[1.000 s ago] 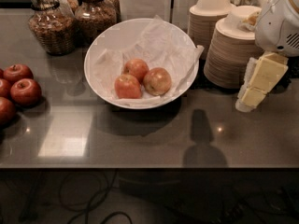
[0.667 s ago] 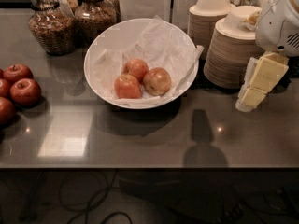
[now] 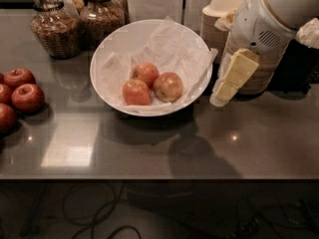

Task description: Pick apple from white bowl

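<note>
Swinging in from the paper bowls, your gripper (image 3: 222,93) had come just beside the white bowl (image 3: 99,54). It was open.

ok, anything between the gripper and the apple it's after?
In the camera view, only the white bowl at its right rim and its crumpled paper lie between the gripper, just right of the bowl, and the apple.

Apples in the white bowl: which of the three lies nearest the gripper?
The rightmost apple, palest and yellowest; the two redder apples sit further left. The gripper hangs right of the white bowl.
</note>
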{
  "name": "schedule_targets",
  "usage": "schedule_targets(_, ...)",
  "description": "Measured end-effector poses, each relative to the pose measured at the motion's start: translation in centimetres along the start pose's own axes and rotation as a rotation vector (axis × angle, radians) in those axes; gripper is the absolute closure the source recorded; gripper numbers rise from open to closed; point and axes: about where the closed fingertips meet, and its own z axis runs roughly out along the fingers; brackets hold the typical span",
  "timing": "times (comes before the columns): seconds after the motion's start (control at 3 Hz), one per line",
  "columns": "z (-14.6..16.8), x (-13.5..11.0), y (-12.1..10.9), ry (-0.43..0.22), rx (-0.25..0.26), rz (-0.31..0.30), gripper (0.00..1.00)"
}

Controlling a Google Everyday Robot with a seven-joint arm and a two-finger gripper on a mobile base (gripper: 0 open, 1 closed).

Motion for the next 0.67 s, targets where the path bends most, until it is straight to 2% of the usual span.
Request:
schedule_targets(0.33,1.7,-2.8,-0.8,-0.07,-0.043,-0.019,0.0)
schedule_targets(0.67,3.5,-4.1,-1.2,-0.102,-0.069,-0.033,0.0)
